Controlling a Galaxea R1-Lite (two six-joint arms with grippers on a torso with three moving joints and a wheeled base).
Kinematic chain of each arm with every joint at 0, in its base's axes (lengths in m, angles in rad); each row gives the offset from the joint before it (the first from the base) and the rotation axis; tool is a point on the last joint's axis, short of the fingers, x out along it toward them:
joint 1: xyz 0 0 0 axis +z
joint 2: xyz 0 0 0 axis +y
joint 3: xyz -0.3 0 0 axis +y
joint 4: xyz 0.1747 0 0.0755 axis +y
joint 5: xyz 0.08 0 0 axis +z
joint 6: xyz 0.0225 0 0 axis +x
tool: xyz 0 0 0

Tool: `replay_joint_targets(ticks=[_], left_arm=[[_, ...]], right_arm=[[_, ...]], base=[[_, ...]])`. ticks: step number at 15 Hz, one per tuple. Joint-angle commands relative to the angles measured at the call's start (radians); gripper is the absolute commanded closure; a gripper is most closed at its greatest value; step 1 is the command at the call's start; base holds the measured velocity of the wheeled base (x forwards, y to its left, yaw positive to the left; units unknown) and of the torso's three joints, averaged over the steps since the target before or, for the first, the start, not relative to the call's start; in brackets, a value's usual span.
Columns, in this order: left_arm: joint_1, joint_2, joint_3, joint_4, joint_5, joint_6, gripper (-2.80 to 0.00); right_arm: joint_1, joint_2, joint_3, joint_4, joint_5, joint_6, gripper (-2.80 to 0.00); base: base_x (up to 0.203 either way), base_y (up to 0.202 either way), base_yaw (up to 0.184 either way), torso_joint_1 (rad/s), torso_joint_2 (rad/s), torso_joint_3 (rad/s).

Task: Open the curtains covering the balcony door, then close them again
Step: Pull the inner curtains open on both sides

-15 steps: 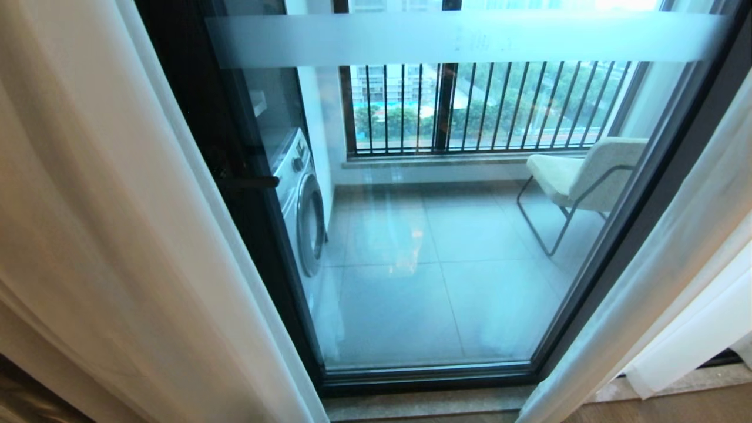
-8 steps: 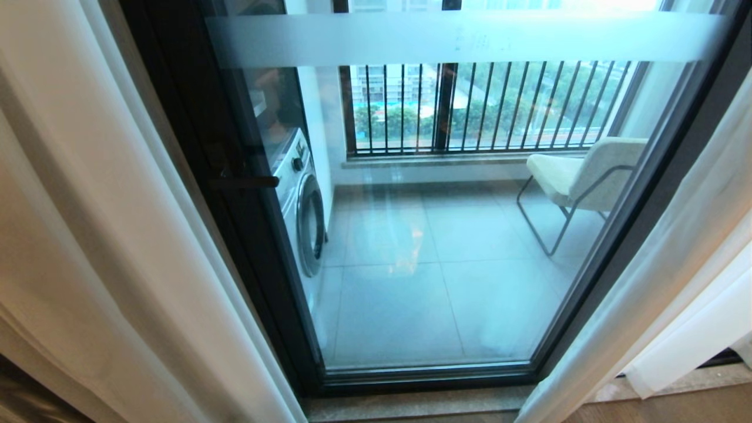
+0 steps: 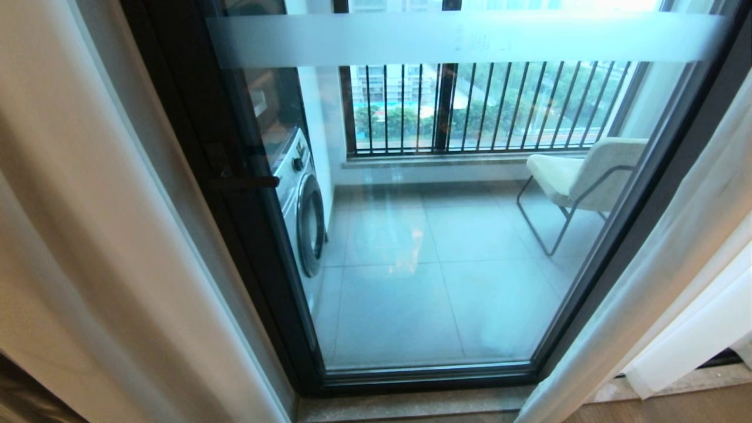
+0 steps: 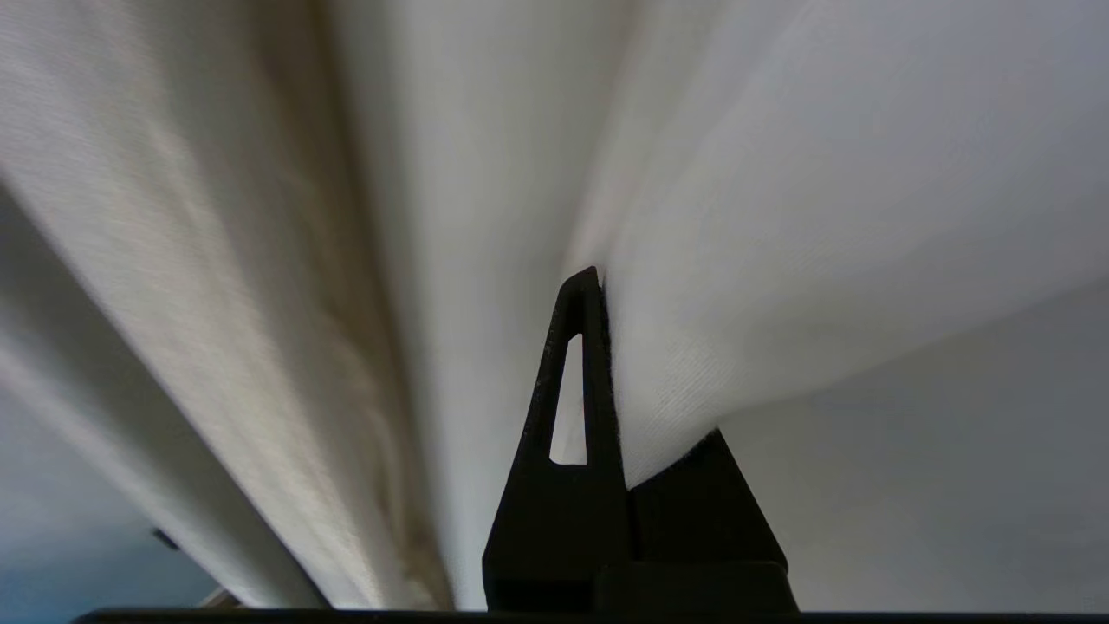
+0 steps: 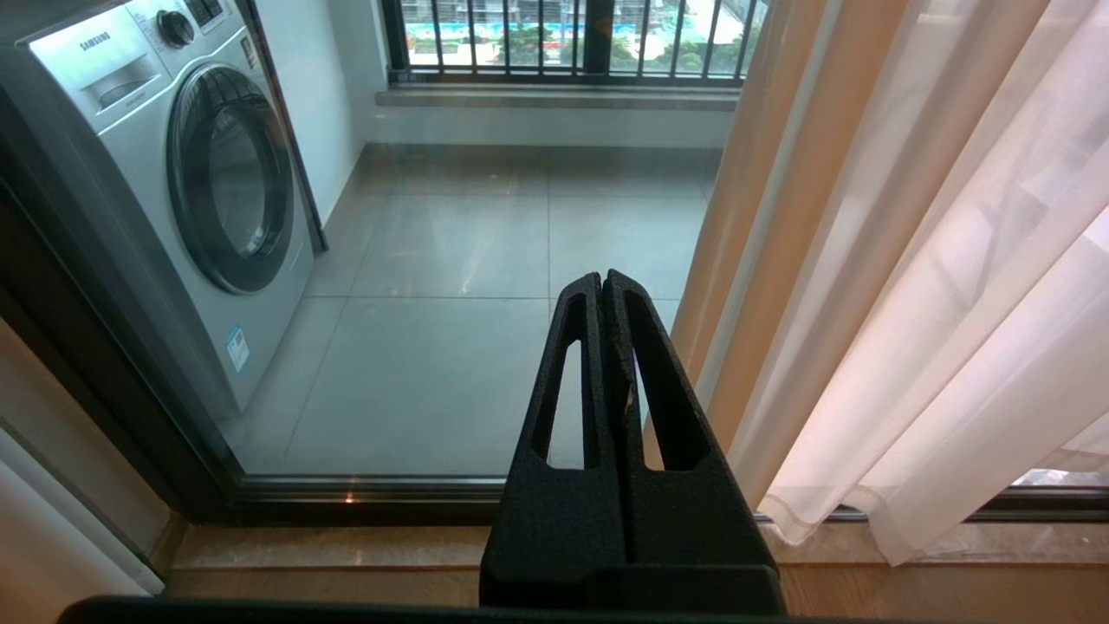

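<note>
The balcony door [image 3: 446,264], glass in a dark frame with a frosted band, stands uncovered between two sheer white curtains. The left curtain [image 3: 88,235] is gathered at the left edge of the head view, and the right curtain [image 3: 664,282] hangs at the right edge. Neither arm shows in the head view. My left gripper [image 4: 598,277] is shut on a fold of the left curtain [image 4: 780,217], and the fabric drapes over one finger and hides it. My right gripper [image 5: 602,276] is shut and empty, low before the door's sill, beside the right curtain [image 5: 953,303].
Behind the glass are a washing machine [image 3: 302,217] at the left, a pale chair [image 3: 587,170] at the right and a black-barred railing [image 3: 487,106]. A dark handle [image 3: 247,182] sticks out of the door frame. A stone threshold [image 3: 423,402] runs below the door.
The left curtain's edge has slid further left, uncovering more of the dark door frame and the threshold. The right curtain and the rest of the scene have stayed put.
</note>
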Motion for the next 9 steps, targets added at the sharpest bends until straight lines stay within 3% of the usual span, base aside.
replay_joint_targets(ticks=[1, 4, 9], left_arm=[[0.049, 0.052, -0.037, -0.003, -0.001, -0.012, 0.0], [0.109, 0.129, -0.114, 0.001, 0.008, -0.075, 0.0], [0.218, 0.282, -0.395, 0.108, 0.05, -0.184, 0.0]], right_arm=[[0.0, 0.0, 0.0, -0.001, 0.001, 0.0, 0.0], [0.0, 0.0, 0.0, -0.001, 0.001, 0.0, 0.0], [0.0, 0.0, 0.0, -0.001, 0.001, 0.0, 0.0]], base=[[0.0, 0.0, 0.0, 0.0, 0.0, 0.0], [0.0, 0.0, 0.0, 0.0, 0.0, 0.0], [0.0, 0.0, 0.0, 0.0, 0.0, 0.0]])
